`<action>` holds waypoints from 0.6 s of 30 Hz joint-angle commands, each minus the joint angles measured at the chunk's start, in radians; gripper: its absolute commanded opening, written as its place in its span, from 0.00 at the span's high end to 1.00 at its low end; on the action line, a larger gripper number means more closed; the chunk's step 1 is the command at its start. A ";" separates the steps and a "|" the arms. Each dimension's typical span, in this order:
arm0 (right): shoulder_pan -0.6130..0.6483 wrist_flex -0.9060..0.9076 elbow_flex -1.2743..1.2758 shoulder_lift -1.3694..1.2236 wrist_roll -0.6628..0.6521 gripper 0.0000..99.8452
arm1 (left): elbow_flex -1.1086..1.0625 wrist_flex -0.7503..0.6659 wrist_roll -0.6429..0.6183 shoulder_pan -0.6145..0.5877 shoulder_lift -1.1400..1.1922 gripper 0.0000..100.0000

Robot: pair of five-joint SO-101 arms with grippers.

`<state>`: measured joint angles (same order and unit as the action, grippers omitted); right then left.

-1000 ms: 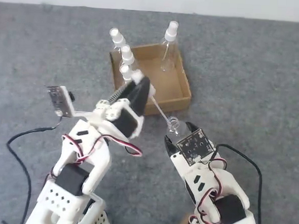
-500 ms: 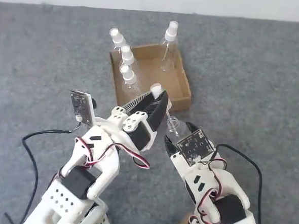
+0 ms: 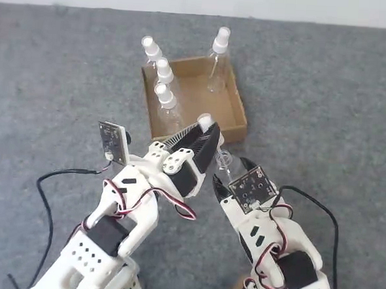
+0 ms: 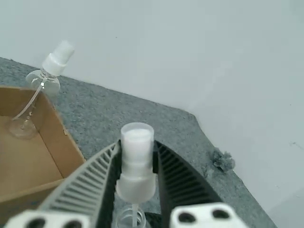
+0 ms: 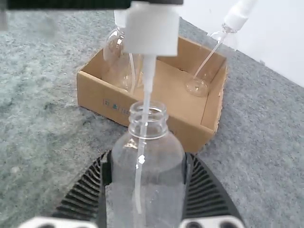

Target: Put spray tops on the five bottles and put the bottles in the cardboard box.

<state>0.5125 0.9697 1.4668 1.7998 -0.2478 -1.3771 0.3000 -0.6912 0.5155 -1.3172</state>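
light: falling even and diffuse over the bench [image 3: 328, 81] | shadows: showing soft, faint | glare: small highlights glinting on the bottle [image 5: 145, 161], white wall [image 4: 190, 47] glowing bright

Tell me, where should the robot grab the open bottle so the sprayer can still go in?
Around the bottle's round body, below the shoulder, coming from the side. It stands upright, and its neck should stay free, since the spray top's tube goes in from above. The right gripper holds it that way.
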 commanded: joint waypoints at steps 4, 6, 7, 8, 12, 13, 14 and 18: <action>0.007 0.005 -0.044 0.016 -0.011 0.98 | 0.007 -0.032 0.014 0.025 0.031 0.99; 0.005 0.005 -0.044 0.016 -0.012 0.98 | 0.013 -0.040 0.043 0.051 0.086 0.98; 0.005 0.005 -0.044 0.016 -0.012 0.98 | 0.025 -0.040 0.046 0.064 0.117 0.98; 0.005 0.005 -0.044 0.016 -0.012 0.98 | 0.039 -0.040 0.048 0.071 0.150 0.98; 0.004 0.005 -0.041 0.016 -0.014 0.98 | 0.099 -0.035 0.048 0.071 0.262 0.98; 0.004 0.005 -0.041 0.016 -0.014 0.98 | 0.107 -0.034 0.048 0.071 0.281 0.98; 0.002 0.005 -0.041 0.016 -0.014 0.98 | 0.111 -0.034 0.048 0.071 0.290 0.98; -0.039 0.001 -0.043 0.016 -0.008 0.98 | 0.113 -0.034 0.051 0.077 0.293 0.98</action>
<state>0.5017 0.9759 1.4684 1.7967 -0.2478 -1.3218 0.2984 -0.6559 0.5846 -1.0549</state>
